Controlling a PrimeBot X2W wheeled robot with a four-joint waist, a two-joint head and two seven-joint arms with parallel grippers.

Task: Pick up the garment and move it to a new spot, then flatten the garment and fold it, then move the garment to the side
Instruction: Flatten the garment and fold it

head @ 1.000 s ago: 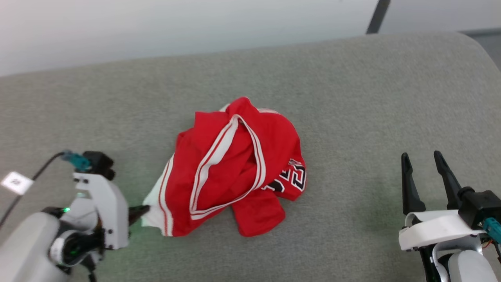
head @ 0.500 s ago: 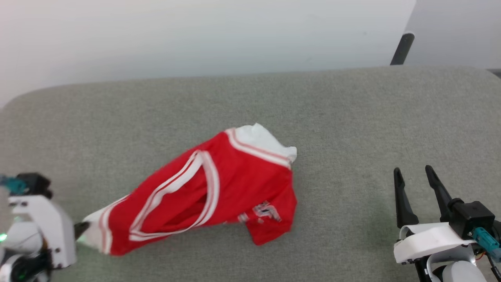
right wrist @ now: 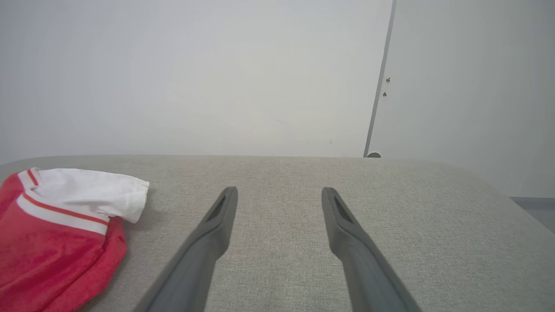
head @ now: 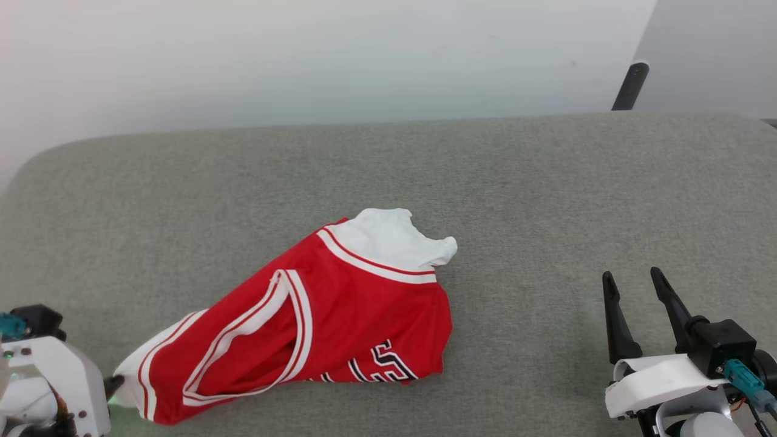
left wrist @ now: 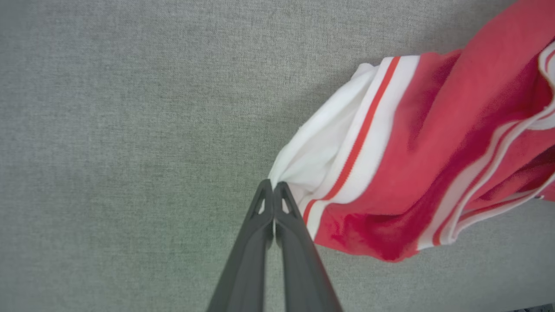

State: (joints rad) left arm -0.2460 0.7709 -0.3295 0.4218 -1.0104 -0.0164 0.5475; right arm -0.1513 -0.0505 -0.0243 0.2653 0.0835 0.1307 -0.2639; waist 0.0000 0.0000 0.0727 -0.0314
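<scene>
while the left gripper (left wrist: 273,187) pinches the garment (head: 340,315) by its white sleeve tip at 8 o'clock, the right gripper (head: 629,278) hangs spread at 4 o'clock, well apart from it.

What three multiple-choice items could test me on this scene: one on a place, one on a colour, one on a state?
1. Where does the left gripper grip the garment?
A. chest lettering
B. white sleeve end
C. neck trim

2. What colour is the padded surface?
A. grey
B. blue
C. black

3. How is the right gripper?
A. shut on the garment
B. shut, empty
C. open, empty

Answers:
1 B: it is shut on white cloth beside a red stripe.
2 A: grey weave lies all around.
3 C: a wide gap, nothing in it.
</scene>
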